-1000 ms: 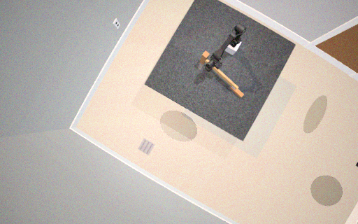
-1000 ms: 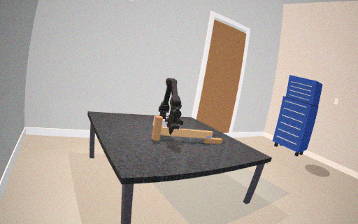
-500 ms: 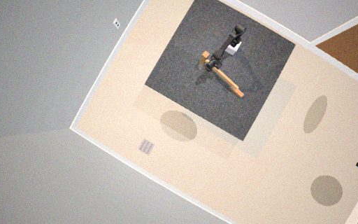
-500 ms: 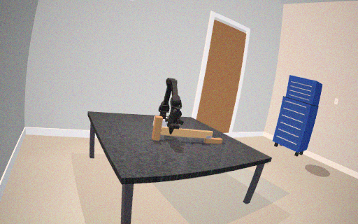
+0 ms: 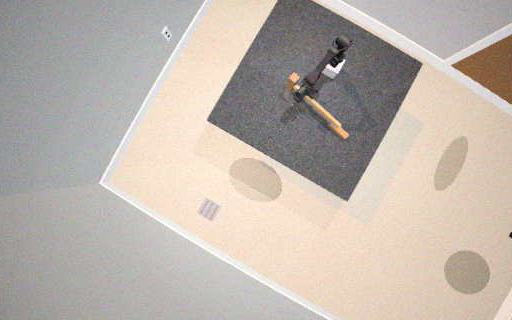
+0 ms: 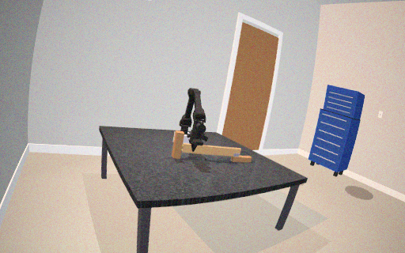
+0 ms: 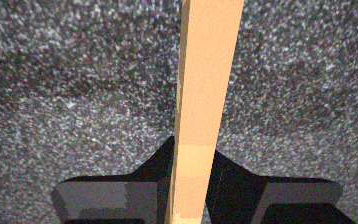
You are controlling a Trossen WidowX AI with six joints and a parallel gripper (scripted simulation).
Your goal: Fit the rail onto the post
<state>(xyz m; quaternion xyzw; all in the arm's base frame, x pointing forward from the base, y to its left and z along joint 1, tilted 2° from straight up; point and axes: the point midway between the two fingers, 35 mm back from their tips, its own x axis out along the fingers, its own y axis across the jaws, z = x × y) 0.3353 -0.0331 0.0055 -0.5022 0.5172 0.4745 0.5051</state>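
Note:
The long light wooden rail is raised off the table at its near end. Its far end is at the bracket on the low footboard block. My gripper is shut on the rail, close to its near end, with one finger on each side. The upright orange-brown post stands right by that end; in the exterior view the two look nearly or just touching. The rail looks about level or slightly higher at the post. The pegs and holes are hidden, so peg depth cannot be told.
The dark speckled table top lies under everything. A white block sits beside the arm's base, behind the rail. The arm reaches over the rail from the back. A blue cabinet stands away from the table.

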